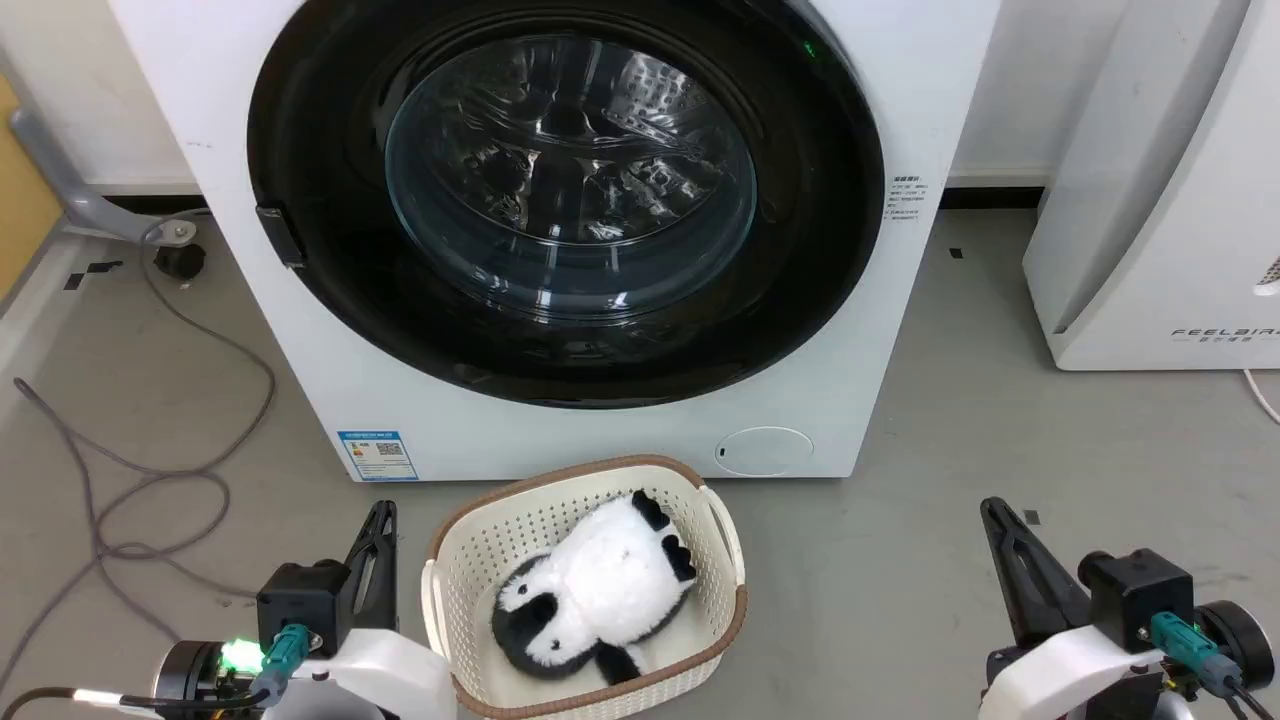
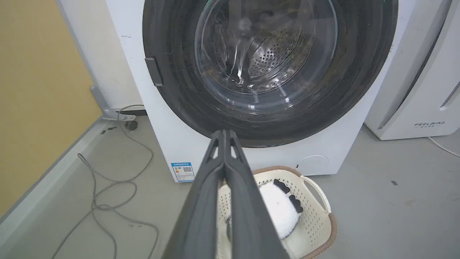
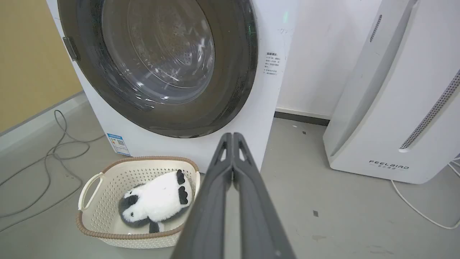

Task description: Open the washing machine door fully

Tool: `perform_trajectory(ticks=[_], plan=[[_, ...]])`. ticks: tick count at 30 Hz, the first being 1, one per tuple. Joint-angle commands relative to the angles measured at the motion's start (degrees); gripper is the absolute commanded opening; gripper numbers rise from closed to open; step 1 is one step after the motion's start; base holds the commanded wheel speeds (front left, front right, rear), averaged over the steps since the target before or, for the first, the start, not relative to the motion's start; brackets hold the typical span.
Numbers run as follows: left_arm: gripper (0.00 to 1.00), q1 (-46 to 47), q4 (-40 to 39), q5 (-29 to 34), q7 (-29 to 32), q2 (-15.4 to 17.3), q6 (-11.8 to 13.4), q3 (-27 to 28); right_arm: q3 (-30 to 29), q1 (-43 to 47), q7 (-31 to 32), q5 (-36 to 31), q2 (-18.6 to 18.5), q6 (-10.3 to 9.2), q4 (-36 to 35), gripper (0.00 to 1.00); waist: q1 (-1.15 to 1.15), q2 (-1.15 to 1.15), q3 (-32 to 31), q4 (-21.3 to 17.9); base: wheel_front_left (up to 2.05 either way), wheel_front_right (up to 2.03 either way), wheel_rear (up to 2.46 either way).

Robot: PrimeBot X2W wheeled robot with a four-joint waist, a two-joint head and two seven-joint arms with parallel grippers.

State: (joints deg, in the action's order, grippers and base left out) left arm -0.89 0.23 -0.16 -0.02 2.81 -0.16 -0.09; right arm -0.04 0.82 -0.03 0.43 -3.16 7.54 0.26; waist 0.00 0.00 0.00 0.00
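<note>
1. Left gripper (image 2: pixel 224 132): jaws closed, empty.
2. Right gripper (image 3: pixel 233 135): jaws closed, empty.
3. Door (image 1: pixel 330 300) shut on washer (image 1: pixel 400 420), ahead of both jaws, well apart.
4. Basket (image 1: pixel 590 468) with plush toy (image 1: pixel 610 580) beside left jaws.

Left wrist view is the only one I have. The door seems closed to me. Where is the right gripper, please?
Observer: The right gripper is low at the head view's right, fingers shut, well apart from the washer.
Operator: Is there something on the front, right of the door?
Observer: Yes, a small printed label on the white panel beside the door's rim.
Operator: I see half of the thing in the basket. What is it?
Observer: A black and white plush, lying with its head toward the robot.
</note>
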Motion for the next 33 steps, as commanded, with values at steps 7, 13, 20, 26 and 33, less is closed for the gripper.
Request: perform_trajectory(ticks=[7, 13, 20, 26, 33], plan=[[0.0, 0.89, -0.23, 0.16, 0.02, 0.07, 0.16, 0.09, 0.04, -0.82, 0.03, -0.43, 0.28, -0.05, -0.26, 0.0, 0.0, 0.0, 0.0, 0.0, 0.0, 0.0, 0.0], [0.0, 0.89, -0.23, 0.16, 0.02, 0.07, 0.16, 0.09, 0.04, -0.82, 0.03, -0.43, 0.28, -0.05, -0.26, 0.0, 0.0, 0.0, 0.0, 0.0, 0.0, 0.0, 0.0], [1.0, -0.03, 0.04, -0.02, -0.04, 0.0, -0.01, -0.04, -0.02, 0.06, -0.03, 0.06, -0.01, 0.0, 0.02, 1.0, 0.0, 0.0, 0.0, 0.0, 0.0, 0.0, 0.0], [1.0, -0.08, 0.09, -0.18, -0.63, 0.0, 0.11, -0.37, 0.0, 0.15, -0.63, 0.42, 0.0, 0.0, 0.0, 1.0, 0.0, 0.0, 0.05, 0.0, 0.0, 0.0, 0.0], [1.0, -0.17, 0.05, -0.4, -1.47, 0.01, 0.28, -0.84, 0.04, 0.29, -1.47, 0.97, 0.02, -0.01, -0.28, 1.0, 0.0, 0.0, 0.17, 0.02, 0.0, 0.0, 0.0]])
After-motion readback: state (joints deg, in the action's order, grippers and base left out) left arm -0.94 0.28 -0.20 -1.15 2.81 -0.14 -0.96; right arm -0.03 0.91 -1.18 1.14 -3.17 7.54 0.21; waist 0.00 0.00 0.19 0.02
